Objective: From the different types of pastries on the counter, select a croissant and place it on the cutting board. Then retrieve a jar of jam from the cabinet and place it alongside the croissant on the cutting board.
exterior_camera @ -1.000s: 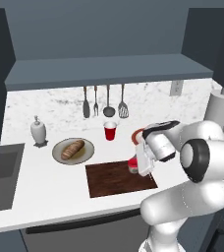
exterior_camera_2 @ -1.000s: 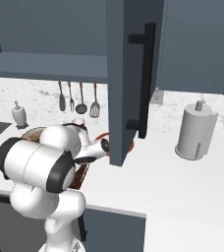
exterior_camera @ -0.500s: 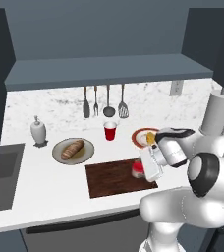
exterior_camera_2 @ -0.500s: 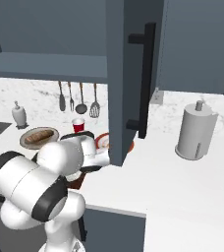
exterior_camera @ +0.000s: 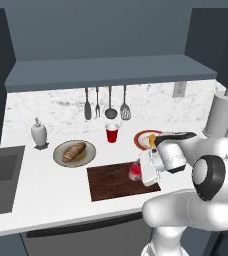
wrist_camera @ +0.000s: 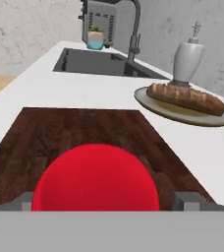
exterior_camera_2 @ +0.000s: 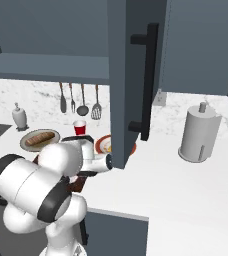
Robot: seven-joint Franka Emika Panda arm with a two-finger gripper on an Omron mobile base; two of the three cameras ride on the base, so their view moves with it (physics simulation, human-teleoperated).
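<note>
In the left base view, the robot's white arm reaches low over the right end of the cutting board, where the jar of jam sits at the board's edge against the arm's wrist; the claw's white fingers come down around the jar, partly hiding it. Beyond the board, a brown loaf lies on a round plate left of centre, a red cup stands near the backsplash under hanging utensils, and an orange-rimmed plate shows partly behind the arm, a sliver of golden croissant just visible at the hand. The open shelf of the cabinet spans the wall above the white worktop. In the right base view, the arm's bulk covers most of the board; the loaf plate, the red cup and a paper towel roll stand on the worktop, and an open cabinet door hangs in the foreground. In the hand view, the claw has its two grey fingertips flanking the red jar, which fills the gap over the board's dark grain; whether they are pressing on it cannot be told. A sink and white bottle lie beyond.
</note>
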